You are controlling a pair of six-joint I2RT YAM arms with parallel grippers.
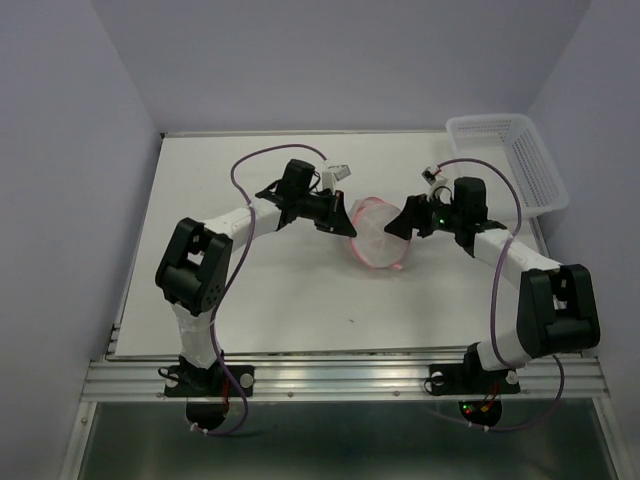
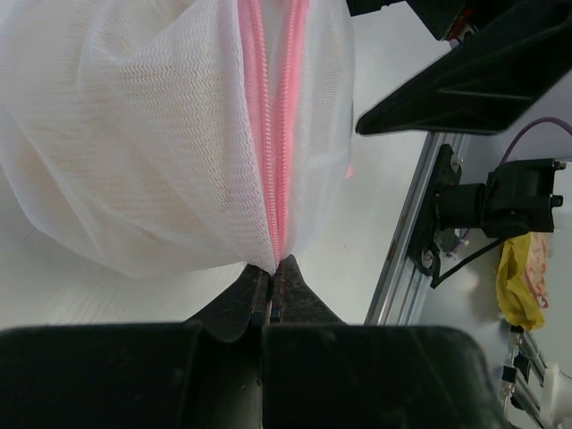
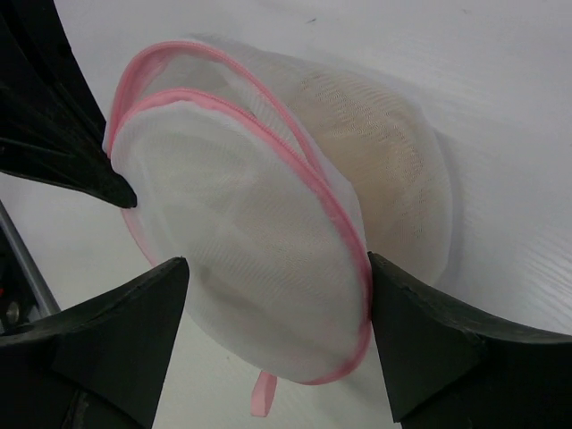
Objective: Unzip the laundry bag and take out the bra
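The laundry bag [image 1: 378, 238] is a round white mesh pouch with a pink zipper rim, held up between both arms at mid table. My left gripper [image 1: 349, 222] is shut on the bag's zipper edge [image 2: 273, 265], and the pink zipper [image 2: 279, 134] runs up from the pinch. My right gripper [image 1: 402, 226] is open, its jaws standing on either side of the nearer disc half [image 3: 259, 259]; the right fingertip [image 3: 384, 277] touches the pink rim. The bra [image 3: 384, 152] shows as a tan-beige shape through the mesh of the far half, inside the bag.
A white plastic lattice basket [image 1: 512, 160] stands at the back right corner. A pink pull tab [image 3: 264, 395] hangs below the bag. The left gripper's fingers [image 3: 63, 143] show at the left of the right wrist view. The table's metal front rail [image 1: 340, 378] runs along the near edge.
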